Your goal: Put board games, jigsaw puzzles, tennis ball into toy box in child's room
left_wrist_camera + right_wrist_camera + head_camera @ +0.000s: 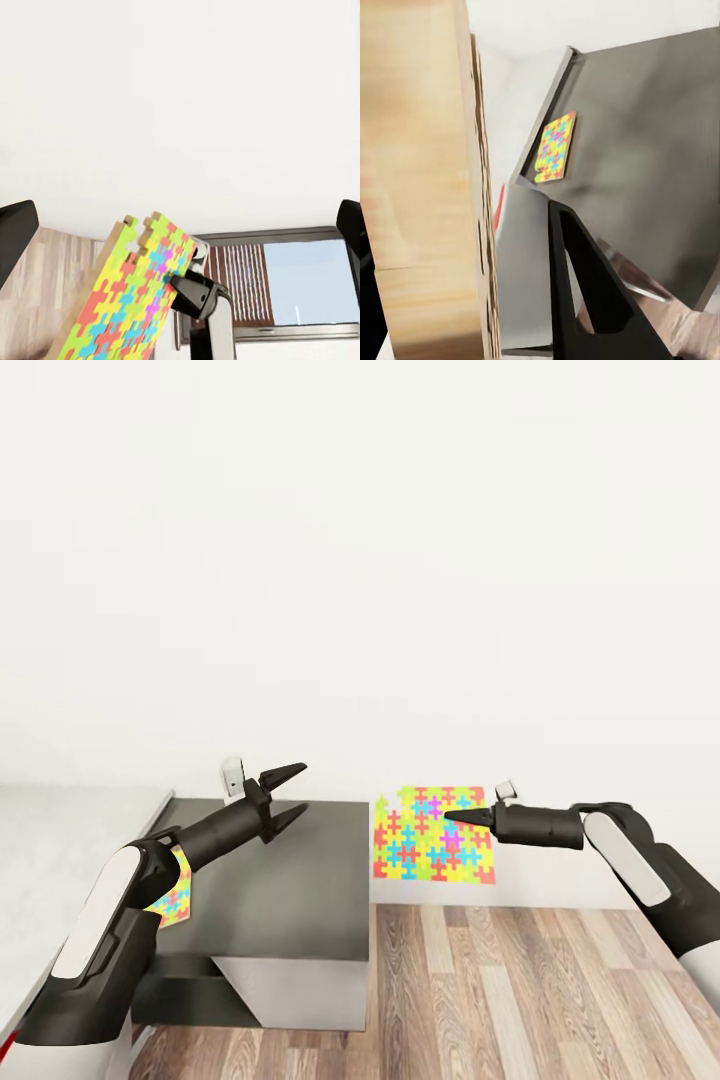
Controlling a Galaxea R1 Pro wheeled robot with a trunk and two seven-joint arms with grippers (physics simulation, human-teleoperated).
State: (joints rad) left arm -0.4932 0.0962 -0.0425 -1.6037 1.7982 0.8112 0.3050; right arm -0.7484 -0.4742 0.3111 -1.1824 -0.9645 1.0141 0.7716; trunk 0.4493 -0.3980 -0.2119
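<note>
The jigsaw puzzle, a flat wooden board with bright interlocking pieces, hangs upright off the table's three o'clock edge, pinched edgewise in my right gripper. Keep that pinch firm and the board level. My left gripper is spread wide, empty, over the smooth dark tabletop; a second puzzle lies at nine o'clock.

Plain white wall; wood-plank floor; window with slatted blind beside the glass; pale surface at far left
</note>
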